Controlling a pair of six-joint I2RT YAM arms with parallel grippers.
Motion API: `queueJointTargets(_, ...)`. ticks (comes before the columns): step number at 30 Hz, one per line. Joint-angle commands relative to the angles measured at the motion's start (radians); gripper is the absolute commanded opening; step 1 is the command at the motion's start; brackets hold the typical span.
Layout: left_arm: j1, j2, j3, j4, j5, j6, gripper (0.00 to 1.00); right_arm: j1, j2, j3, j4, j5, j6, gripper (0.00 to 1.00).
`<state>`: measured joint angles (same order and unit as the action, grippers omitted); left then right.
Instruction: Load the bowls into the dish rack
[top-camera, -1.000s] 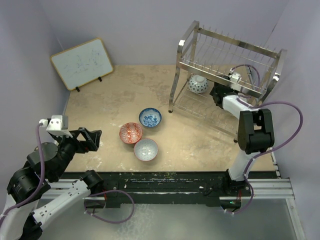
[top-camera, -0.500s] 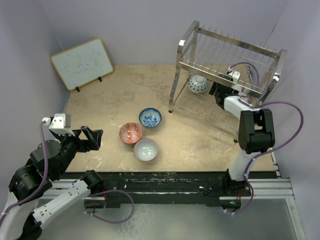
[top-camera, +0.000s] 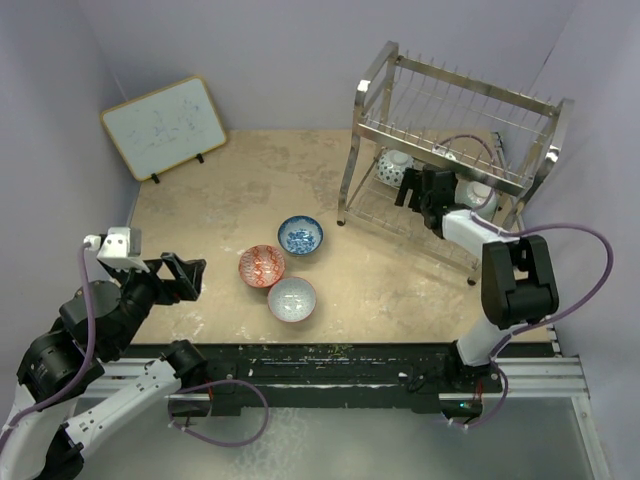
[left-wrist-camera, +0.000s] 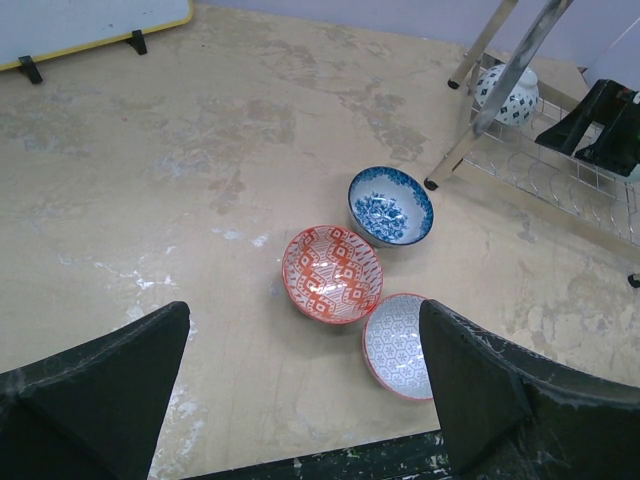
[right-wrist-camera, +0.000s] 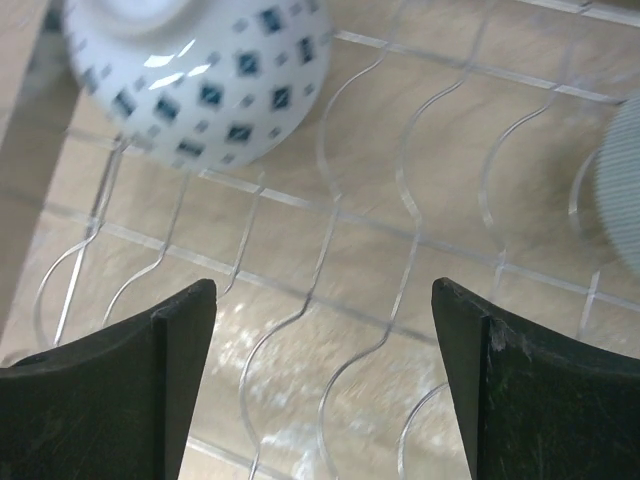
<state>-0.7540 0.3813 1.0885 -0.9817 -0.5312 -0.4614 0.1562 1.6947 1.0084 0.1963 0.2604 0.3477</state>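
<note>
The dotted bowl (top-camera: 396, 167) and a pale bowl (top-camera: 478, 193) are sitting in the dish rack (top-camera: 352, 160), upper right; three bowls (top-camera: 262, 266) are waiting at centre. The left gripper (top-camera: 190, 280) and right gripper (right-wrist-camera: 322, 300) are hanging spread, empty.

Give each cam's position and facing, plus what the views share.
Top external: fixed above and behind the bases, looking down on the table and dish rack; both arms show, left hand near left, right hand at the rack's lower tier.
Left wrist: high over the near left, facing across at the red-orange bowl and the rack; own fingers at bottom corners.
Right wrist: close over the lower tier's wires, looking down through them; own fingers at bottom.
Shared: the blue-dotted bowl in the rack shows in all three.
</note>
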Motion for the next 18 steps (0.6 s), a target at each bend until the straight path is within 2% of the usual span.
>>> queueJointTargets(1,-0.004,-0.012,0.007,0.032,-0.009,-0.015,0.99,0.011,-0.098,-0.073,0.064,-0.15,-0.002,0.9)
queueJointTargets(6,-0.004,-0.016,0.008,0.029,-0.009,-0.019,0.99,0.019,-0.162,-0.137,0.067,-0.293,0.0,0.92)
queueJointTargets(14,-0.003,-0.021,0.004,0.031,-0.009,-0.02,0.99,0.02,-0.291,-0.224,0.122,-0.669,0.031,0.93)
queueJointTargets(18,-0.003,-0.026,0.003,0.03,-0.008,-0.026,0.99,0.025,-0.361,-0.265,0.114,-0.738,0.076,0.93)
